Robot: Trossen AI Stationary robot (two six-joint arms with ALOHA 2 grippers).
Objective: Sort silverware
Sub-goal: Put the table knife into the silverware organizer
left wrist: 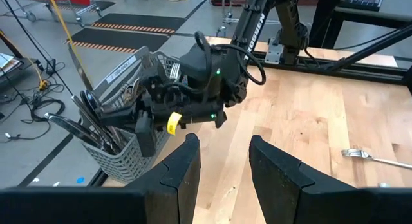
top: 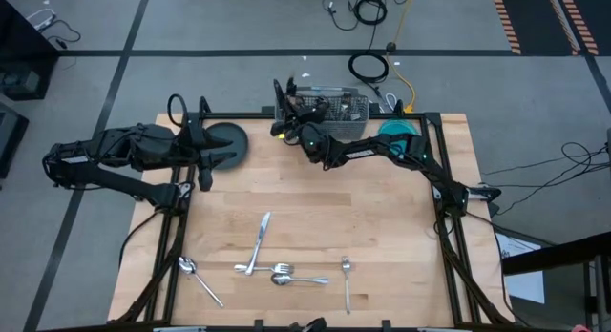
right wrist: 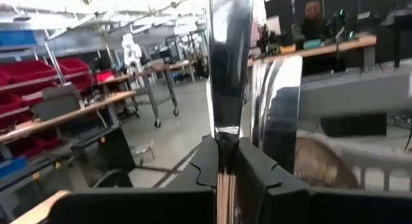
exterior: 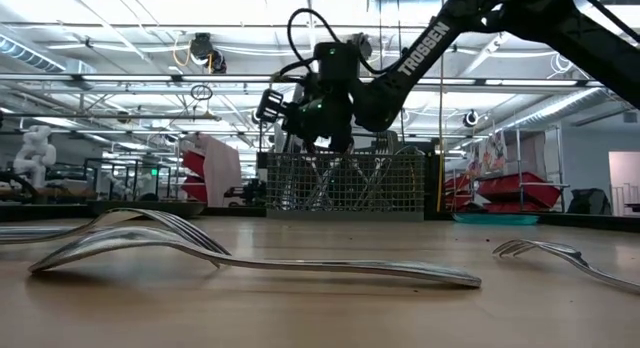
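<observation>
My right gripper (top: 284,109) reaches across the far edge to the left end of the grey wire-mesh caddy (top: 336,105), shut on a flat shiny piece of silverware (right wrist: 226,69). Several more pieces stand in the caddy (left wrist: 96,124). Loose silverware lies flat near the table's front edge: a spoon (top: 191,269), a knife (top: 260,238), a small cluster (top: 284,273) and a fork (top: 347,280). My left gripper (left wrist: 223,166) hangs open above the table's left side beside the dark plate (top: 227,143), with nothing between its fingers. My right gripper pinches a flat, strip-like part of the piece (right wrist: 225,130) between its two fingers (right wrist: 254,166). The piece runs straight on past the fingertips, in line with them. The fingers lie about level and point away over the far edge, slanting left. A second shiny strip (right wrist: 277,108) stands close beside it; I cannot tell whether it is held.
The caddy stands at the far edge, the plate to its left, a teal object (top: 396,130) to its right. Bare wood (top: 315,198) lies between these and the loose silverware. In the low view a fork (exterior: 250,256) lies close in front.
</observation>
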